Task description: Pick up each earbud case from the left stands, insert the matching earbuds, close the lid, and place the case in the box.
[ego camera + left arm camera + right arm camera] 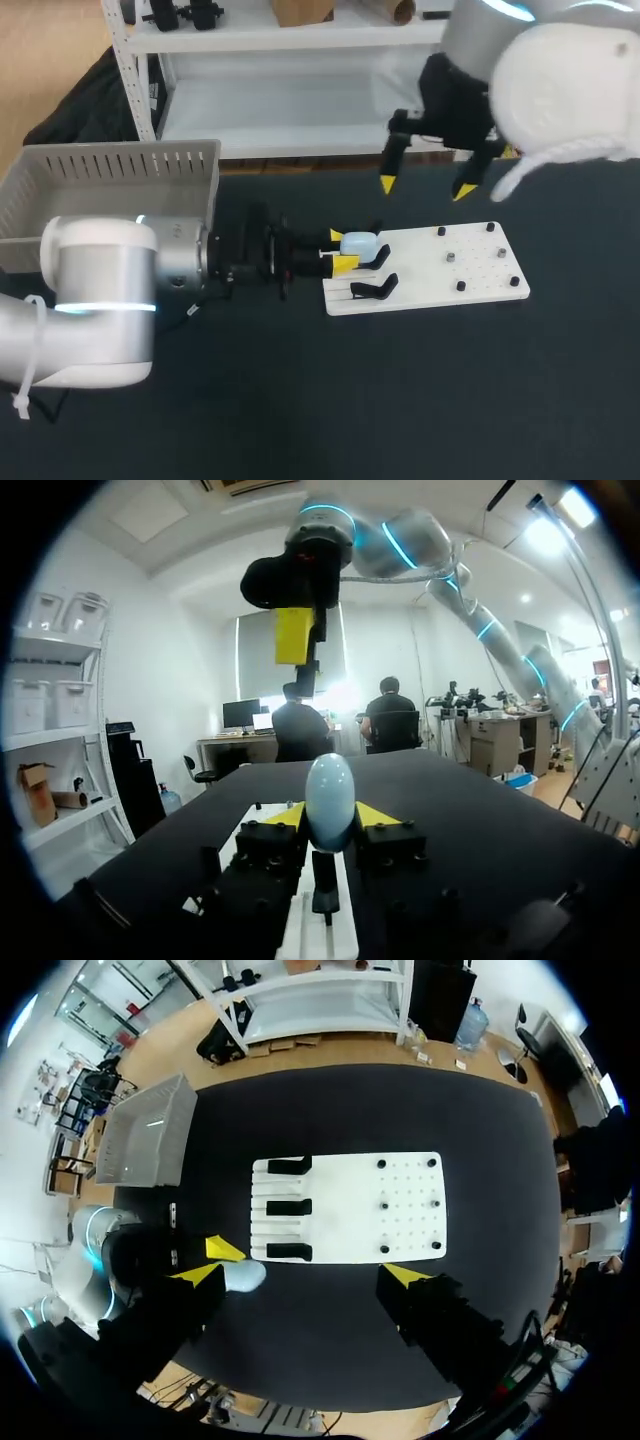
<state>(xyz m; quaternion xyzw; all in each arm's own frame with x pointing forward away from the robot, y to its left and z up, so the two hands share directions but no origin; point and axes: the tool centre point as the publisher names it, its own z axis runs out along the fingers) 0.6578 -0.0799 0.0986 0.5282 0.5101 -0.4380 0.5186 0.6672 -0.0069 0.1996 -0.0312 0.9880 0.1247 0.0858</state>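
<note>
Pale-blue earbud case (358,243) is clamped from both sides between the yellow fingers (375,815) of the left gripper (340,250), at the left end of the white board (480,285), toward the desk's (400,400) far edge; whether its lid is shut cannot be told; small dark pieces (450,257) on the board are too small to identify; the right gripper (425,187) hangs above the board, fingers wide apart, nothing held.
</note>
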